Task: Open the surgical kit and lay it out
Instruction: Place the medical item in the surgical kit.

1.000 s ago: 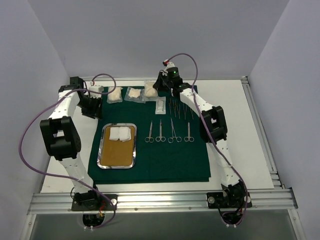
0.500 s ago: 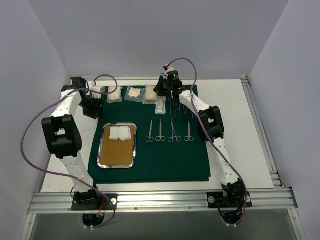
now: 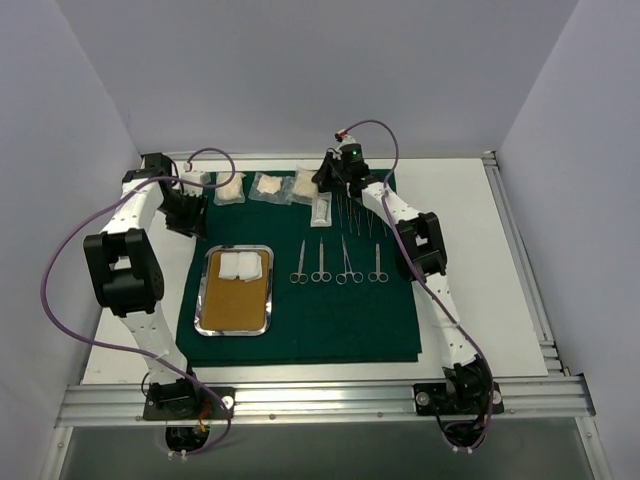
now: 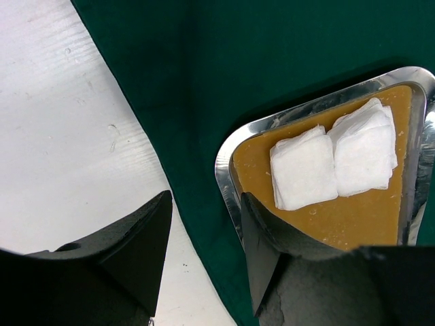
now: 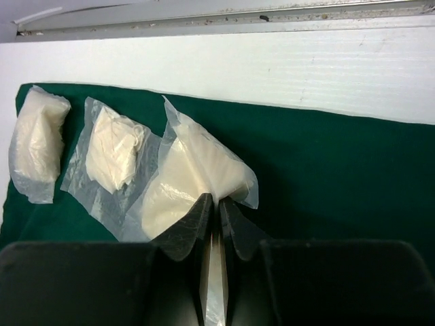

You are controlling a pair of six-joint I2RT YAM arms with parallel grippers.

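The surgical kit lies spread on its dark green cloth (image 3: pixel 310 325). On the cloth's left part sits a steel tray (image 3: pixel 205 292) with a tan liner and two white gauze squares (image 3: pixel 239 266). Scissors and forceps (image 3: pixel 338 264) lie in a row, with thinner tools (image 3: pixel 356 214) behind them. At the cloth's far edge my right gripper (image 5: pixel 217 202) is shut on the edge of a clear gauze packet (image 5: pixel 178 182). My left gripper (image 4: pixel 204 227) hovers open and empty over the cloth's left edge, by the tray's corner (image 4: pixel 227 155).
Two more gauze packets (image 5: pixel 37 139) (image 5: pixel 112 151) lie to the left of the gripped one. A small flat packet (image 3: pixel 320 210) lies just in front of the gripped one. Bare white table (image 4: pixel 61 136) flanks the cloth, and a metal rail (image 5: pixel 224 17) runs along the far edge.
My right gripper has moved down, still gripping the packet. The left arm has stayed where it was.
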